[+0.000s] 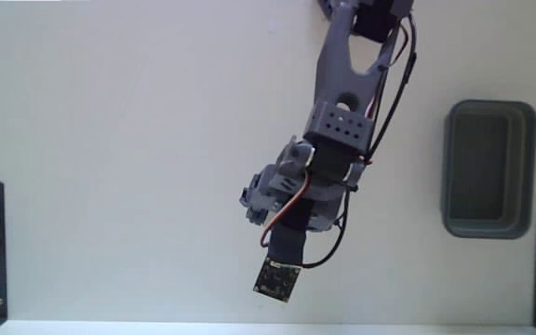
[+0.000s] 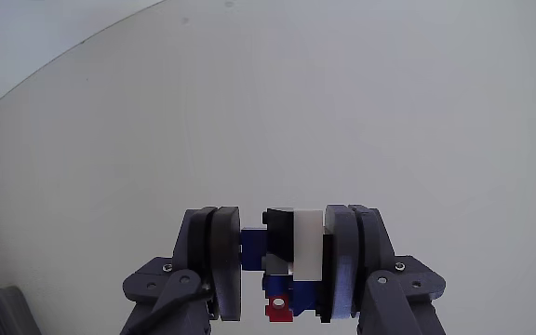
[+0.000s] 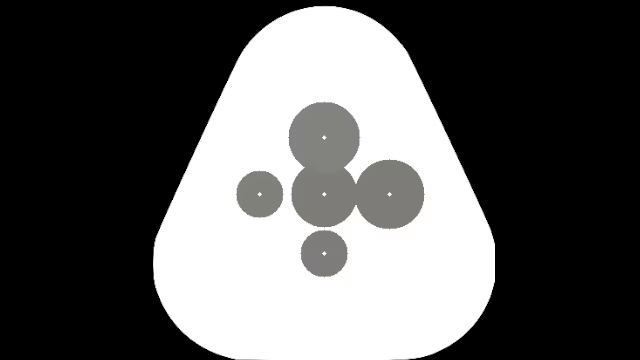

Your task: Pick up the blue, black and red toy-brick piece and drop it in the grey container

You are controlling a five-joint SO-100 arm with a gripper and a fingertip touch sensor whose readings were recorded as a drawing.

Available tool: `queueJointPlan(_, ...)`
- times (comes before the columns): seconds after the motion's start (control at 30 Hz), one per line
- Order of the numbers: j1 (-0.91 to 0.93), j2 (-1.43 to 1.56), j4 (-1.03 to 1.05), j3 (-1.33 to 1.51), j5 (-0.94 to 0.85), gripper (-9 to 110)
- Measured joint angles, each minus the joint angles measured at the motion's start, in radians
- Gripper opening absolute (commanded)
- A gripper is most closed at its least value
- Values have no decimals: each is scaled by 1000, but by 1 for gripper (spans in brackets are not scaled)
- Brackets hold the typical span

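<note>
Wrist view: hand [image 2: 282, 270] is pinching the toy-brick piece [image 2: 287, 256].
Fixed view: grey container [image 1: 489, 223] is lying well right of the arm.

At six o'clock in the wrist view, the gripper [image 2: 282, 265] clamps the toy-brick piece [image 2: 285, 256] above the pale table [image 2: 342, 112].

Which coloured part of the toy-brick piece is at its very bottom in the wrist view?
The small red bit, below the blue and black bricks and the white block of the toy-brick piece clamped in the gripper.
</note>
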Motion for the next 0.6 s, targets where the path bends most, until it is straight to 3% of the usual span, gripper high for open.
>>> queueJointPlan(0.6, -115, 0, 0, 0, 0, 46)
